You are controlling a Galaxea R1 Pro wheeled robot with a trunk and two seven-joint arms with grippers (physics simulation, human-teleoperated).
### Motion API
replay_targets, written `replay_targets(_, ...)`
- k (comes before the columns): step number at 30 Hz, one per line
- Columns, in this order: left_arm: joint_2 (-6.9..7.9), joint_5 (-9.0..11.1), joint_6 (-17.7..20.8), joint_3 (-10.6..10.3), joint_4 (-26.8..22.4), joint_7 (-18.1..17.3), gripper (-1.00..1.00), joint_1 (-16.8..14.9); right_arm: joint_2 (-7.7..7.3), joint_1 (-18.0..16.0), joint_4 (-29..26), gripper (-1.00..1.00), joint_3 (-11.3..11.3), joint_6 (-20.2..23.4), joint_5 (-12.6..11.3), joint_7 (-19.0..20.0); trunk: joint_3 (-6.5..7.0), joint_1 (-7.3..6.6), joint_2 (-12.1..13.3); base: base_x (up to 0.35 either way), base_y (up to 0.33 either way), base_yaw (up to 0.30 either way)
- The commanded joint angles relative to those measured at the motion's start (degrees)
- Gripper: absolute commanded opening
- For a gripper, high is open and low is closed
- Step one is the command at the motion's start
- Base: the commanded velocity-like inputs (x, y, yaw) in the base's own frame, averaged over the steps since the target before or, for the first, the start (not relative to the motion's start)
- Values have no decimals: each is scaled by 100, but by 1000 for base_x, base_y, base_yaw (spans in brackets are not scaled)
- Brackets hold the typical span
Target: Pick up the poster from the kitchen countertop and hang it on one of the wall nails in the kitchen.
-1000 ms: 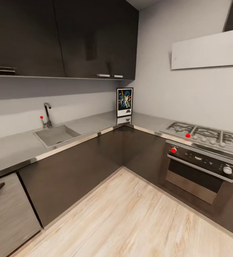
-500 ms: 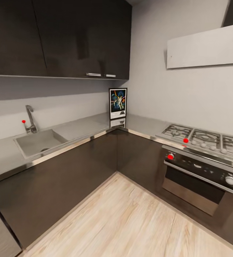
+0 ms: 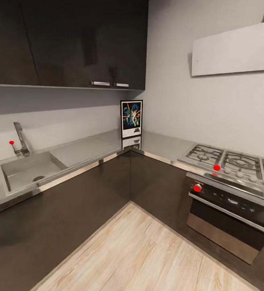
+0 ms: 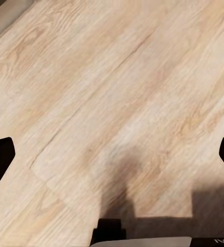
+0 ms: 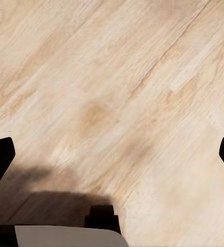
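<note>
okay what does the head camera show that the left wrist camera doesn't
The head view takes in the kitchen: the poster standing upright in the corner of the kitchen countertop, the sink, the gas hob and the oven below it. The left wrist view has the left gripper, fingers spread wide, pointing at floor with a shadow on it. Both show the pale wood floor.

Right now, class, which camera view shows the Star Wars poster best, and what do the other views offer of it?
The head view shows it best: the poster stands upright in the corner of the kitchen countertop, against the wall, picture facing the camera. The left and right wrist views point down at the wooden floor, with the dark finger edges spread wide apart.
</note>
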Motion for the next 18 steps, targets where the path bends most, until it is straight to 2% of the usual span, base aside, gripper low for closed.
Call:
replay_targets(1,-1,-4,-10,5,-6,0,100,2,-2,-3,4,100,7,-18,5,-1,-5,4,-2,335,-7,0)
replay_targets(18,31,-4,-10,5,-6,0,100,2,0,-3,4,100,7,-18,6,-1,-5,4,-2,335,-1,0)
